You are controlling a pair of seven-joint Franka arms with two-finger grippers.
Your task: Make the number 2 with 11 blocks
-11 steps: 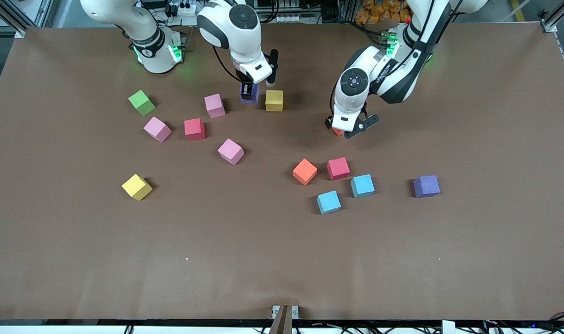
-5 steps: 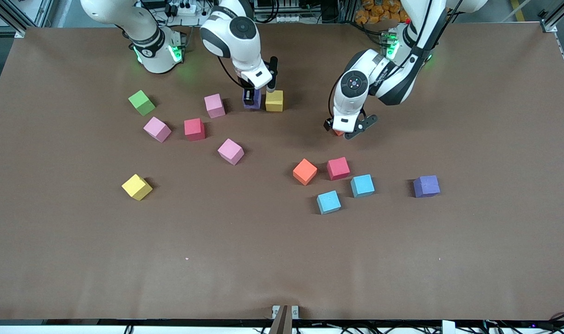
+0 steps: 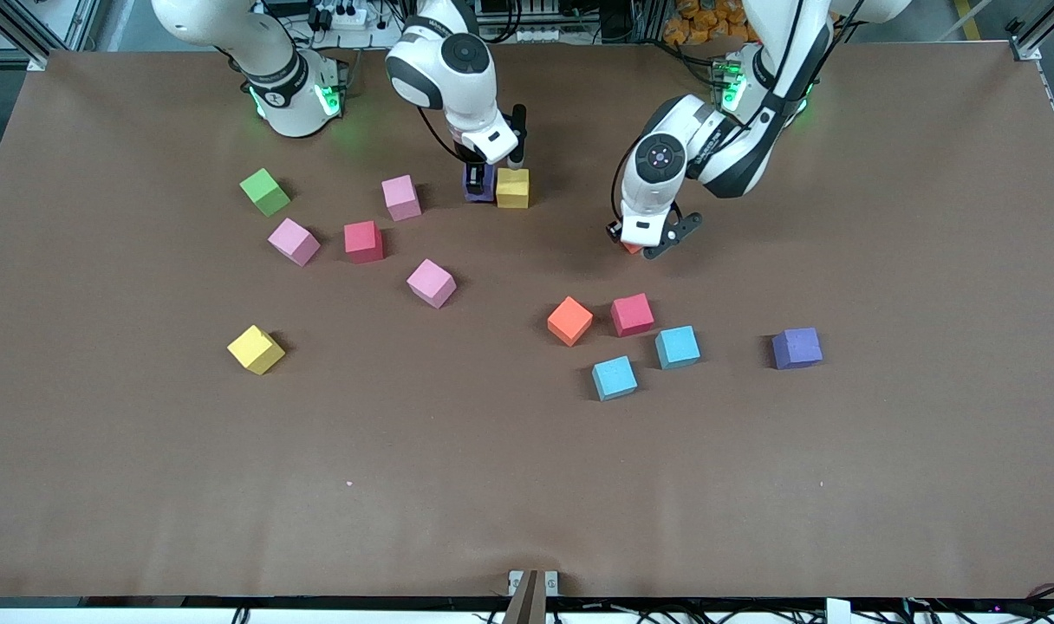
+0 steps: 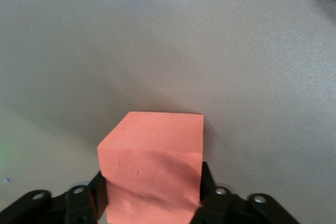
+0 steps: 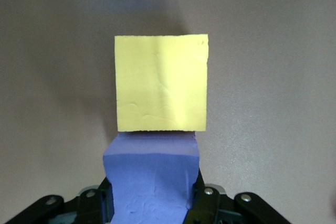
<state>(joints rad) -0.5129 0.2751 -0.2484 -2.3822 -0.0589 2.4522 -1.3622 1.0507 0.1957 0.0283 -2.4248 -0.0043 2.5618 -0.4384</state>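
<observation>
Between the left gripper's closing fingers, the orange block sat: soft, light foam, best pinched on flat sides; the right gripper clamped a purple block beside the yellow block.

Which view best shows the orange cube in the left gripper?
The left wrist view: the orange cube sits at its bottom centre, between the left gripper's fingers. The front view shows only a sliver of it under the gripper. The right wrist view misses it.

White arms, black end effectors
</observation>
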